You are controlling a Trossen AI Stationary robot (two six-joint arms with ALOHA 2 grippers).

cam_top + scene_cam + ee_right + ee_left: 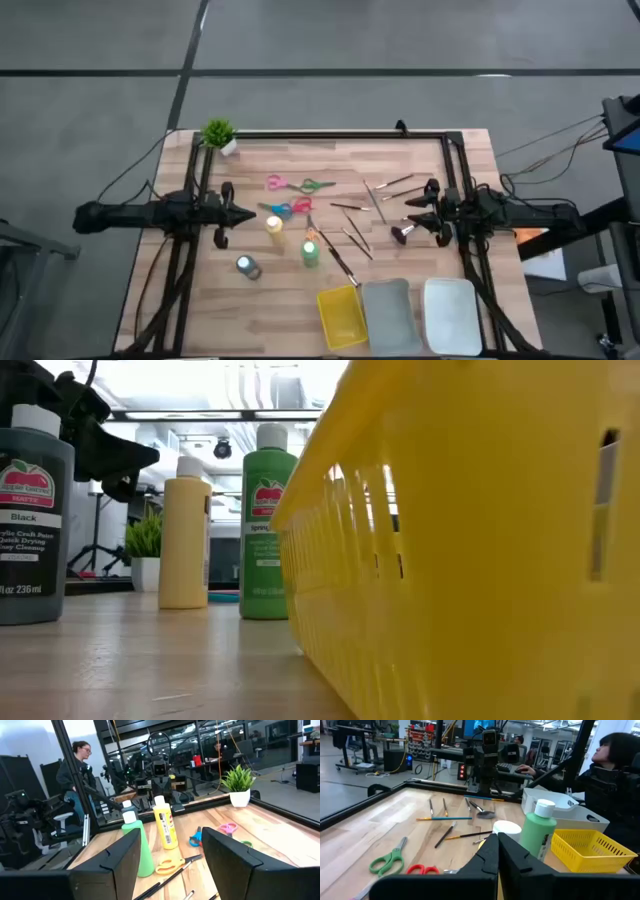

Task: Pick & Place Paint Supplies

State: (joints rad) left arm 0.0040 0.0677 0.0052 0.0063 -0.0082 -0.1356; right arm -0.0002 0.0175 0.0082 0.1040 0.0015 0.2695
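While both end effectors hover apart, yellow bottle point(274, 225) upright btwn.

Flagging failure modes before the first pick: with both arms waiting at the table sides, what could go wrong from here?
1. The yellow bottle and green bottle stand upright close together; reaching for one could tip the other.
2. The thin brushes lie flat, some overlapping, so the open right hand may slip or drag several.
3. The scissors lie just ahead of the shut left hand, which must open before coming down on them or it will shove them.
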